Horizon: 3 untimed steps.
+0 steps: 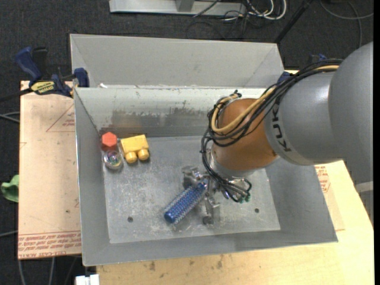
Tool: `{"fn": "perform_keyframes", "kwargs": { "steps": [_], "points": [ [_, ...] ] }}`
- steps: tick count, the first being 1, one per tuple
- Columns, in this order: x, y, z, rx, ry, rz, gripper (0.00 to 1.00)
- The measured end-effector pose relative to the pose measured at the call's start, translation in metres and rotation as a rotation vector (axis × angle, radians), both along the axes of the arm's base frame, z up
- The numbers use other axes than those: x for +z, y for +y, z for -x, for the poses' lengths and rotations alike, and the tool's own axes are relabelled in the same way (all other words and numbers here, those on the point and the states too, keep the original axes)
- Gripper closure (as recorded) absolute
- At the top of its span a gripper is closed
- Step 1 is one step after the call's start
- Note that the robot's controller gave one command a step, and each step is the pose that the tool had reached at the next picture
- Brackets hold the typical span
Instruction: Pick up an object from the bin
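Observation:
A blue ribbed cylinder, like a hair roller [183, 205], lies slantwise on the bin floor a little in front of the middle. My gripper [200, 196] is low over its upper right end, below the arm's orange cover. One metal finger [192, 174] stands above and to the left of that end, the other finger [209, 217] below and to the right. The fingers are open and straddle the roller with a gap on each side.
At the back left of the floor lie a yellow block with two round knobs [135, 148] and a small clear jar with a red cap [111, 153]. The arm and its cables cover the right middle of the bin.

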State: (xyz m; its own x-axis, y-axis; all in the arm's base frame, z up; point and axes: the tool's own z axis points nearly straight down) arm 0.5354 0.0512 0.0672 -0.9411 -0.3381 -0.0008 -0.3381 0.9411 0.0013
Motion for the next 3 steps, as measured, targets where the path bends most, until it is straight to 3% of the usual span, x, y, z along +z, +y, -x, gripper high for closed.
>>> {"fn": "perform_keyframes", "kwargs": {
  "steps": [2, 3],
  "points": [
    [0.0003, 0.0009, -0.0009, -0.004, -0.001, 0.000, 0.00],
    [0.0011, 0.0011, -0.0016, -0.005, -0.003, -0.001, 1.00]
  ]
}}
